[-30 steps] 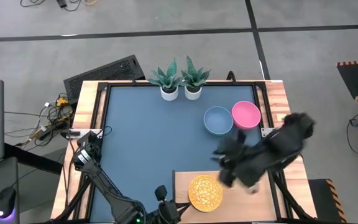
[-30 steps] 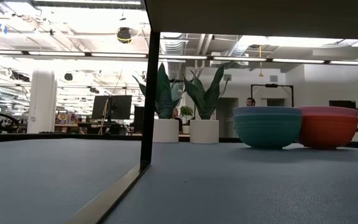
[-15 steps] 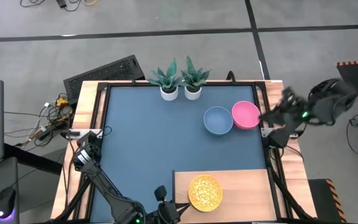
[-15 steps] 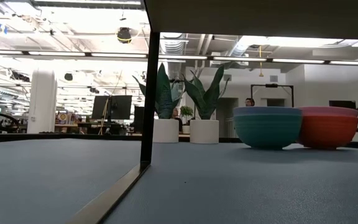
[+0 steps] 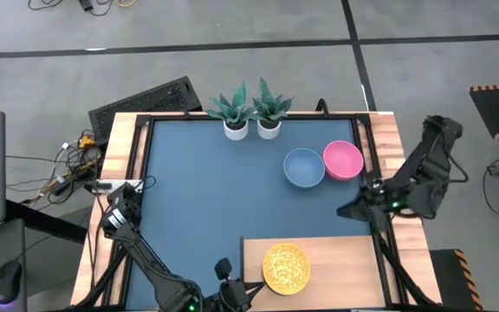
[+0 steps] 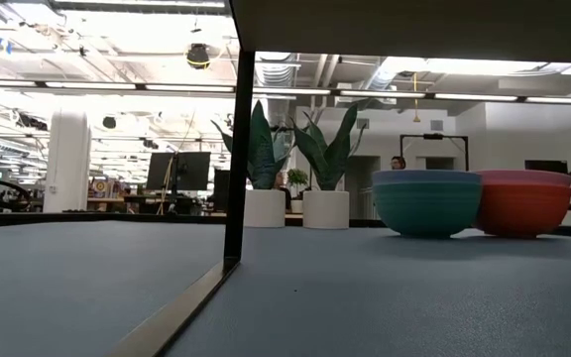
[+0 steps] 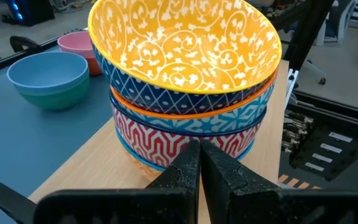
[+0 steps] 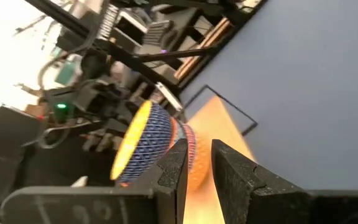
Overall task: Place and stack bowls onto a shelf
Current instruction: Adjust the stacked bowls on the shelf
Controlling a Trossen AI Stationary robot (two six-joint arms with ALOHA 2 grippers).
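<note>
A stack of small patterned bowls (image 5: 286, 268), a yellow one on top (image 7: 185, 43), stands by its bottom bowl on the pale wood shelf (image 5: 340, 264) at the table's near edge. A grey-blue bowl (image 5: 304, 167) and a pink bowl (image 5: 343, 160) sit side by side on the blue tabletop at the far right. My left gripper (image 5: 239, 290) is shut and points at the foot of the stack (image 7: 166, 143) from the shelf's left end, a small gap away. My right gripper (image 5: 345, 209) hangs at the table's right edge, narrowly open (image 8: 199, 155) and empty, pointing toward the stack (image 8: 151, 146).
Two white plant pots (image 5: 251, 128) stand at the far edge. The shelf's right half (image 5: 353, 277) is bare. In the low view the shelf (image 6: 414, 25) spans the top on a dark leg (image 6: 238, 149). A computer mouse and cables (image 5: 76, 169) lie beyond the left edge.
My right gripper has left the space above the shelf's right part, swung out past the table's right edge while turning, and come back down to that edge, now pointing in toward the table. The bowls and my left gripper have stayed put.
</note>
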